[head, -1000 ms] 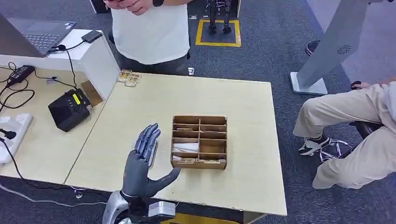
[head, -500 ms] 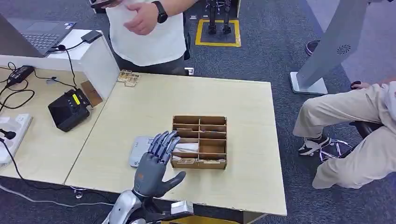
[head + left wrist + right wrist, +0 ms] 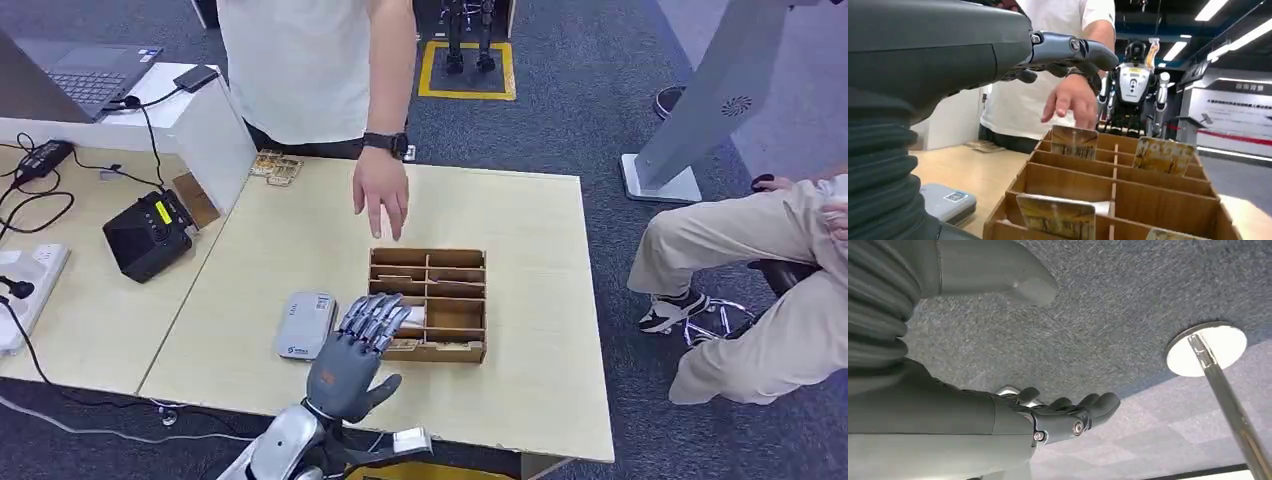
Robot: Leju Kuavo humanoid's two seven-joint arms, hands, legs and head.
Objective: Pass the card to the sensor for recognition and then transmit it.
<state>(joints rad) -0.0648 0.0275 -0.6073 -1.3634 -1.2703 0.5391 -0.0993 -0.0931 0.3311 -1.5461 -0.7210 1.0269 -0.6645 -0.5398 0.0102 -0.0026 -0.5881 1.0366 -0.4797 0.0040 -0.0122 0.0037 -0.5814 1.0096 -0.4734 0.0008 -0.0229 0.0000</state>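
A wooden card box (image 3: 428,304) with several compartments stands on the pale table (image 3: 300,230). Cards stand upright in it; one yellowish card (image 3: 1056,218) sits in the near compartment, others (image 3: 1074,142) (image 3: 1163,155) farther back. My left hand (image 3: 355,357) hovers open over the box's near left corner, fingers stretched over the compartments and holding nothing. A grey flat sensor (image 3: 306,324) lies on the table just left of the box, also seen in the left wrist view (image 3: 947,201). My right hand (image 3: 1068,415) hangs over grey carpet, fingers loosely extended, empty.
A person in a white shirt stands behind the table, one hand (image 3: 381,193) reaching down toward the box's far side. A black device (image 3: 150,233) and cables sit on the left desk. A seated person's legs (image 3: 760,270) are at the right. Small trays (image 3: 276,166) lie near the far edge.
My left hand moved right from over the sensor to the box's near corner, uncovering the sensor. The person lowered an arm toward the far side of the box.
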